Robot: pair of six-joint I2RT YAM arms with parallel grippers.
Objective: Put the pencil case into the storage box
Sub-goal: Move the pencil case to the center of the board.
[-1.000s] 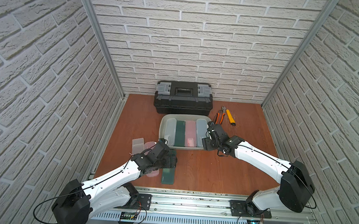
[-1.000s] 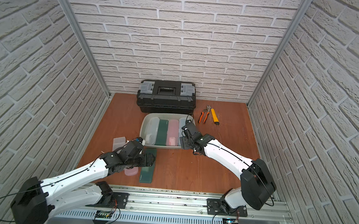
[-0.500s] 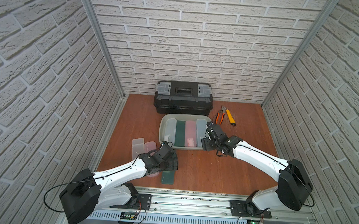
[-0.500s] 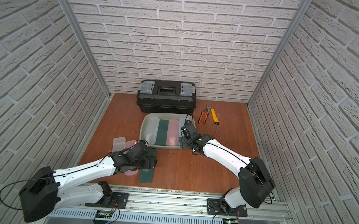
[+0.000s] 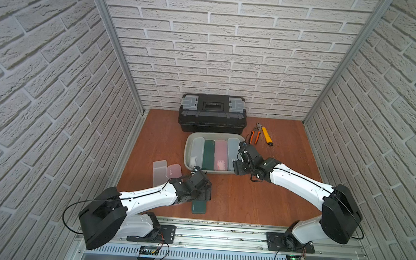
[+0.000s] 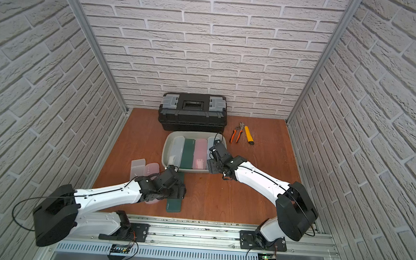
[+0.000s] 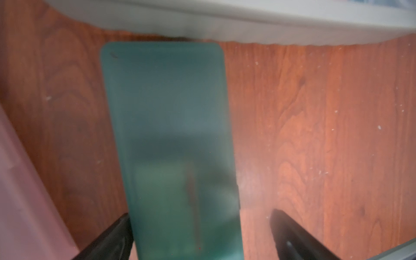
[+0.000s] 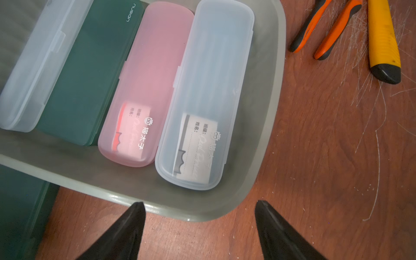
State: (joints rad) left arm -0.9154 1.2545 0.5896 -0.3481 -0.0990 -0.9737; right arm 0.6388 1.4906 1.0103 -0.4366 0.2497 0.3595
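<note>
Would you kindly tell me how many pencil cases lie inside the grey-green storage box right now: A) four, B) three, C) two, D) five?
A: in the right wrist view the storage box holds a frosted white case, a dark green case, a pink case and a pale blue case, side by side.

A black toolbox (image 5: 212,113) with grey latches stands shut at the back of a reddish-brown wooden table (image 5: 259,200), just above centre in both top views, by a white brick wall (image 5: 231,50). To the right of it, a little lower, lie pliers with orange handles (image 5: 255,136) and a yellow utility knife (image 5: 267,136), just beside each other. Fine pale scratches mark the wood around them. A metal rail (image 5: 220,235) runs along the bottom of the frame.
</note>
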